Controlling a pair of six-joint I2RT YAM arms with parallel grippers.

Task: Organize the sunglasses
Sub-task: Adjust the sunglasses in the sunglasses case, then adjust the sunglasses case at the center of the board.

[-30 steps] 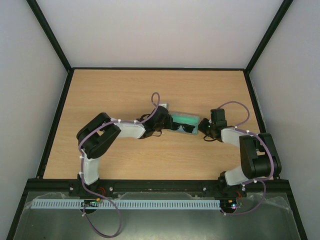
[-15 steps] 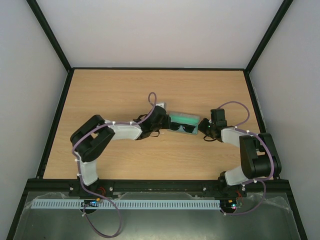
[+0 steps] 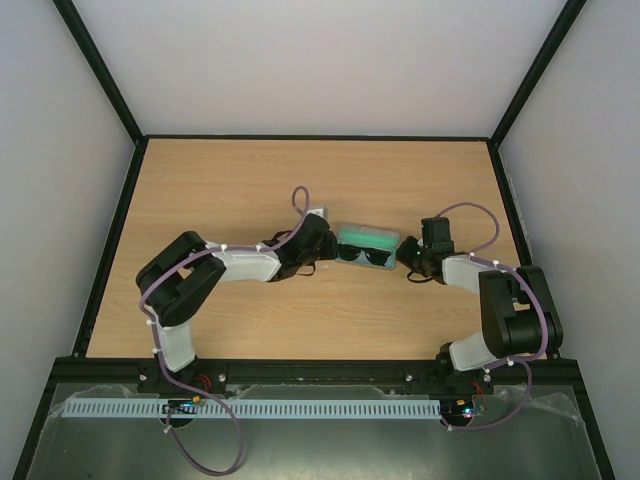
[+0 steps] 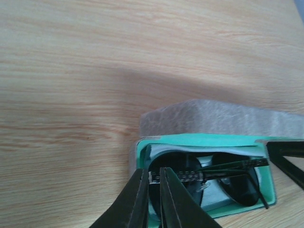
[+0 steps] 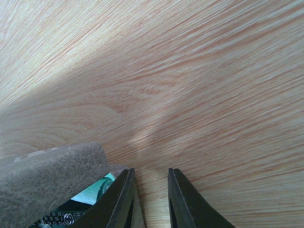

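Observation:
The sunglasses [image 3: 362, 257] with dark round lenses lie in the open grey case [image 3: 368, 235], which has a green lining. In the left wrist view my left gripper [image 4: 153, 174] is closed to a narrow gap on the patterned temple end of the sunglasses [image 4: 228, 183], at the left end of the case [image 4: 213, 116]. In the top view my left gripper [image 3: 328, 247] is at the case's left end. My right gripper [image 3: 407, 257] is at the right end. My right gripper [image 5: 151, 178] is open and empty, its left finger beside the case [image 5: 47, 175].
A light blue cloth [image 4: 213, 192] lies under the sunglasses inside the case. The wooden table [image 3: 250, 180] has black rails along its sides and dark posts at the back corners. Both arm bases stand at the near edge.
My left arm's elbow has swung to the left and the left gripper has drawn back slightly at the case's left end. The right arm has not moved.

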